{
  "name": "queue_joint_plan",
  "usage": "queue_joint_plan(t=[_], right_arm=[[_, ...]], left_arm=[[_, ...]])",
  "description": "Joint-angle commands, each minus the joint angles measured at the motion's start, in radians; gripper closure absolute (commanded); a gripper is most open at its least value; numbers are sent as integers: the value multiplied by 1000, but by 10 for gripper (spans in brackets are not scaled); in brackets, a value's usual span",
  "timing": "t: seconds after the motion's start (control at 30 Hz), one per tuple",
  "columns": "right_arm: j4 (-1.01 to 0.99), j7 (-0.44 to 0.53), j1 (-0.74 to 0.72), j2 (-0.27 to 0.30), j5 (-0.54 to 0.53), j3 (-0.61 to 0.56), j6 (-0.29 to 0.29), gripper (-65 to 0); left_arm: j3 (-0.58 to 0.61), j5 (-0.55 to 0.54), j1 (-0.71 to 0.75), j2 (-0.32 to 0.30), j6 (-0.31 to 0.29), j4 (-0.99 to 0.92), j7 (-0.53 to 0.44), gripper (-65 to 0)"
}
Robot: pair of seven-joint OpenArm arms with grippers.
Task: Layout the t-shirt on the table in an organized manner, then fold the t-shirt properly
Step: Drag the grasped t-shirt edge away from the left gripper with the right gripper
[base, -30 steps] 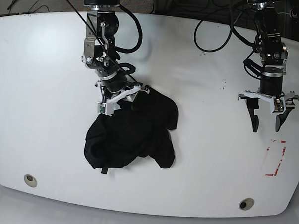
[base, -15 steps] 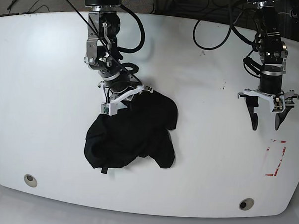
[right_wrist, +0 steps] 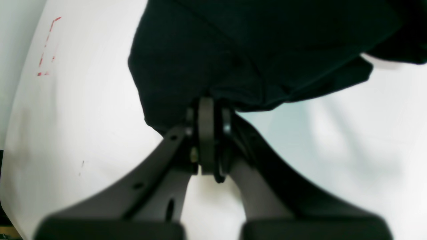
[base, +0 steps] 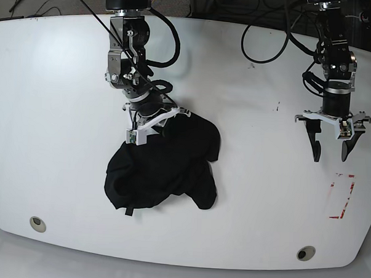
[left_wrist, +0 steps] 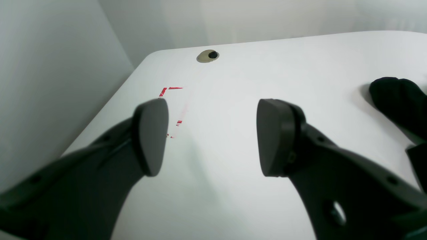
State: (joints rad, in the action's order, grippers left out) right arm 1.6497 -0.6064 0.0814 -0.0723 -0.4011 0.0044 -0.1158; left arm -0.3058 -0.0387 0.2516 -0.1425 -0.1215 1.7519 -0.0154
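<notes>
The table (base: 59, 78) is carrying the t-shirt (base: 162, 169), which is lying bunched in a heap left of the red outline mark (base: 341, 196), so spreading and folding are both waiting. The right gripper (right_wrist: 208, 133) is pinching the heap's far edge; the left gripper (base: 329, 154) is hovering spread above bare tabletop just beyond the mark.

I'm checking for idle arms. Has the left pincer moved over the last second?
No. In the base view the left pincer hangs open in the same spot above the red outline mark, far from the t-shirt.
</notes>
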Motion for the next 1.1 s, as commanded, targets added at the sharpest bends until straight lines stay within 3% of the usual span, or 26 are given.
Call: queue_joint_plan(t=[0.0, 0.6, 0.83, 1.07], right_arm=[[42, 21, -10, 1, -15, -2, -11, 0], [142, 21, 34, 6, -6, 3, -5, 0], [241, 21, 91, 62, -6, 7, -2, 0], [338, 21, 171, 81, -9, 73, 12, 0]], left_arm=[[-5, -3, -8, -12, 3, 16, -31, -392], [-5, -3, -8, -13, 3, 16, -31, -392], [-5, -3, -8, -13, 3, 16, -31, -392], [-5, -3, -7, -13, 3, 16, -31, -392]])
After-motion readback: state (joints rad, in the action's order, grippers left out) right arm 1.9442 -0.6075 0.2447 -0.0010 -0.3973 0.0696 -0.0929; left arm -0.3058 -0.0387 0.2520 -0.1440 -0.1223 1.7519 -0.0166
